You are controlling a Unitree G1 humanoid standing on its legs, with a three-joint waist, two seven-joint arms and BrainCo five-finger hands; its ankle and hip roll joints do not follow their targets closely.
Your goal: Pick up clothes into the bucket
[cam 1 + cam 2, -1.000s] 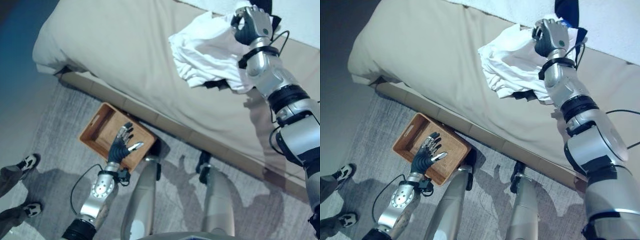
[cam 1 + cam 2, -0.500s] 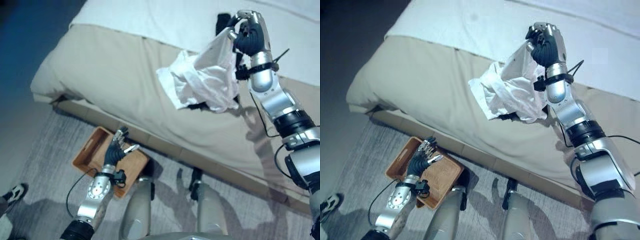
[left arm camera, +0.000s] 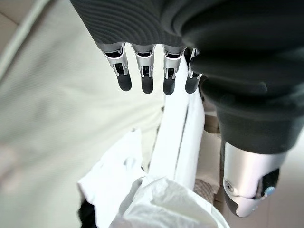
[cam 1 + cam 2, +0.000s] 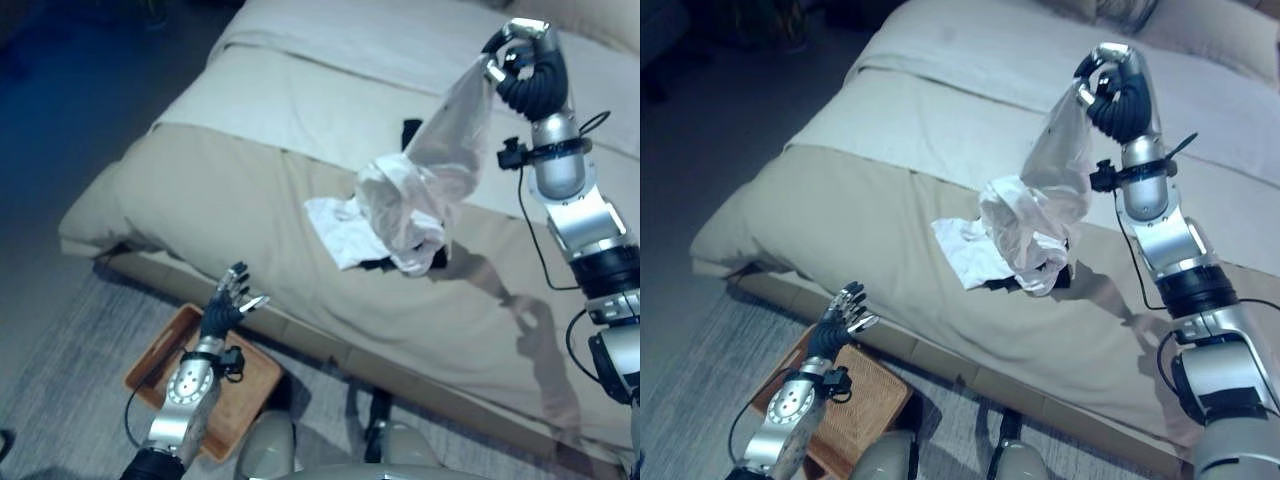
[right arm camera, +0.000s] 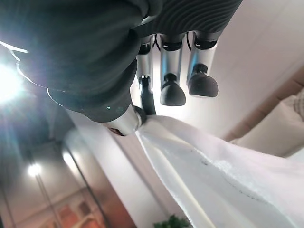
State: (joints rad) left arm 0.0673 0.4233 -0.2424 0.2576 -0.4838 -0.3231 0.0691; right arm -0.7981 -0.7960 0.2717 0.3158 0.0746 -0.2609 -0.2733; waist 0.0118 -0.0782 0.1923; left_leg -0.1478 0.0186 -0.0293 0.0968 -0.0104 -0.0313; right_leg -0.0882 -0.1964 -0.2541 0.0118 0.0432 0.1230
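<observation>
Rising well above the bed [image 4: 250, 120] since a second ago, the right hand [image 4: 527, 68] pinches the white garment [image 4: 420, 195], its tail apparently still touching; the open left hand [image 4: 228, 300] hovers over the wooden tray [image 4: 150, 365], transfer pending.

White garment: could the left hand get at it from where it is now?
Probably yes. The white garment hangs from the right hand, raised high over the bed. The left hand is low, open above the wooden basket on the floor, with only the bed's edge between them.
</observation>
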